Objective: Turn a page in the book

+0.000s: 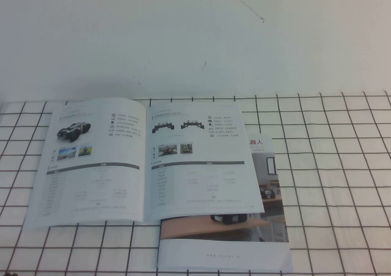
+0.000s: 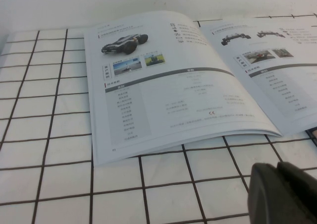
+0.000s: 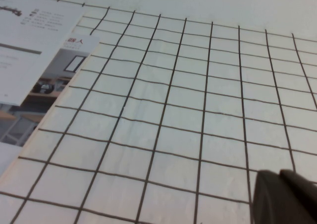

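High view showed the book [image 1: 146,160] lying open toward the worktop's left side, its right-hand page [image 1: 201,160] flat and overlapping a booklet [image 1: 244,239] near the front edge. Left gripper [image 2: 285,194] hung near the book's front edge, right gripper [image 3: 282,196] over bare grid cloth [image 3: 188,110] well apart; jaws were closed on both.

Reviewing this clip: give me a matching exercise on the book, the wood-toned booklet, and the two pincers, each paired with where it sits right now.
Things:
1. book
2. booklet
3. left pincer
4. right pincer

Places:
A. partly under the open pages, sticking out toward the robot
B. over bare grid cloth, right of both prints
C. lying open, flat on the cloth
D. raised above the cloth near the open left-hand page's near edge

Pairs: 1-C, 2-A, 3-D, 4-B
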`<move>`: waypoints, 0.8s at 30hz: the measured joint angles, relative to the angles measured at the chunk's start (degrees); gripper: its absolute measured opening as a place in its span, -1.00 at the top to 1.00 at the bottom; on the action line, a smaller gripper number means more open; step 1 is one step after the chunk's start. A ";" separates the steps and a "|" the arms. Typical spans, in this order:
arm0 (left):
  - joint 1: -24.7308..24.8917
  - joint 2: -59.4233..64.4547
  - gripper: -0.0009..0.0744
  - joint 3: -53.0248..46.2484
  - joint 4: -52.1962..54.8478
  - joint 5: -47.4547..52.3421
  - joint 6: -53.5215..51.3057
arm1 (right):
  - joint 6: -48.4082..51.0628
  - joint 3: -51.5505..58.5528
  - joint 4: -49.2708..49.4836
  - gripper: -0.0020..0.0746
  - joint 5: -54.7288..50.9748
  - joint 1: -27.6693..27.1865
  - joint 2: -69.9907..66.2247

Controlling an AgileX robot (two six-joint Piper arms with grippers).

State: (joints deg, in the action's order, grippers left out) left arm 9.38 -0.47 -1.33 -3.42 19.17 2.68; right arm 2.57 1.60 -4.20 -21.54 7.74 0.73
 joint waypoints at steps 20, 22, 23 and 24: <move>0.00 0.00 0.98 -0.24 -2.60 -14.15 -0.08 | -0.11 0.00 0.00 0.95 30.95 0.00 0.00; 0.00 0.00 0.98 -0.24 -3.22 -19.17 -0.08 | -0.11 0.00 0.00 0.95 34.31 0.00 0.00; 0.00 0.00 0.98 -0.24 -3.21 -22.05 -0.08 | -0.11 0.00 0.00 0.95 35.42 0.00 0.00; 0.00 0.00 0.98 -0.24 -3.33 -25.04 -0.08 | 0.00 0.00 0.00 0.95 36.10 0.00 0.00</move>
State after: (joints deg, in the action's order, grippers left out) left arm 9.38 -0.47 -1.57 -6.76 -5.87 2.59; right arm 2.57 1.60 -4.20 14.56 7.74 0.73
